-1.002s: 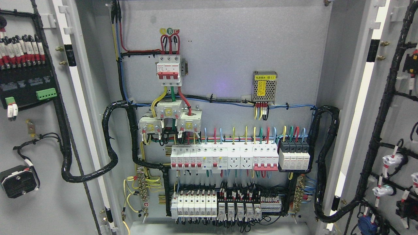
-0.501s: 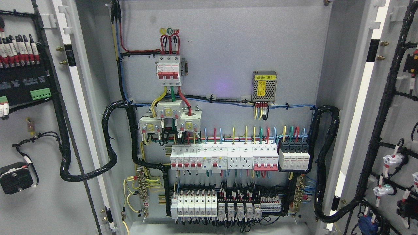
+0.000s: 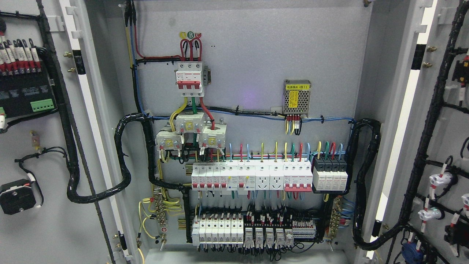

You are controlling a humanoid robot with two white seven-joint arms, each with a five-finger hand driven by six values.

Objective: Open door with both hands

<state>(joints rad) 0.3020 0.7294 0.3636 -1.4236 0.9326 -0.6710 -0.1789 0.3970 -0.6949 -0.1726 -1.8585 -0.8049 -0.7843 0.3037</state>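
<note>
- Grey steel cabinet, both doors swung wide, inside wiring fully exposed.
- Left door fills the left edge of the view, inner face toward me; black module w/ green terminal block near its top, black wire loom running down it.
- Right door at the right edge, also inner face out; black harness runs diagonally down it, white connectors low down.
- Back panel: red/white main breaker upper centre-left, mesh-cased power supply w/ yellow label to its right.
- Row of white breakers across the middle of the panel, coloured wires entering from above; 2nd row near the bottom edge.
- Thick black conduit loops at both sides of the panel, left and right.
- Robot hands: neither shows anywhere, so can't tell finger state.
</note>
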